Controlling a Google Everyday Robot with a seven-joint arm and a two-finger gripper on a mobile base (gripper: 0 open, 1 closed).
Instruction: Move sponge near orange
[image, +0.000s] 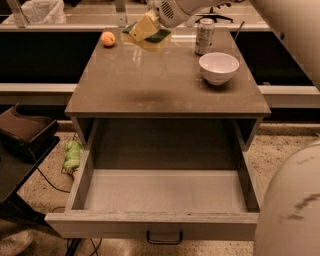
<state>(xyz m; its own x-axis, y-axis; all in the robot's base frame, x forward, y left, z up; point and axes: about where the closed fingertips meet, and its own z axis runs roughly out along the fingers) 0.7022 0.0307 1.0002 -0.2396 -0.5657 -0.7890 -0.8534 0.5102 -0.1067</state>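
Note:
The sponge (149, 35), pale yellow foam with a dark green top layer, hangs high above the back of the tabletop, a little left of centre. My gripper (150, 24) is shut on the sponge from above, its cream fingers pinching the foam. At the back left corner of the table lies the orange (108, 38), small and round, about a hand's width to the left of the sponge.
A white bowl (218, 67) stands at the right of the tabletop (165, 85), with a drink can (204, 36) behind it. The drawer (160, 195) below is pulled wide open. My arm's pale shell (292, 210) fills the lower right corner.

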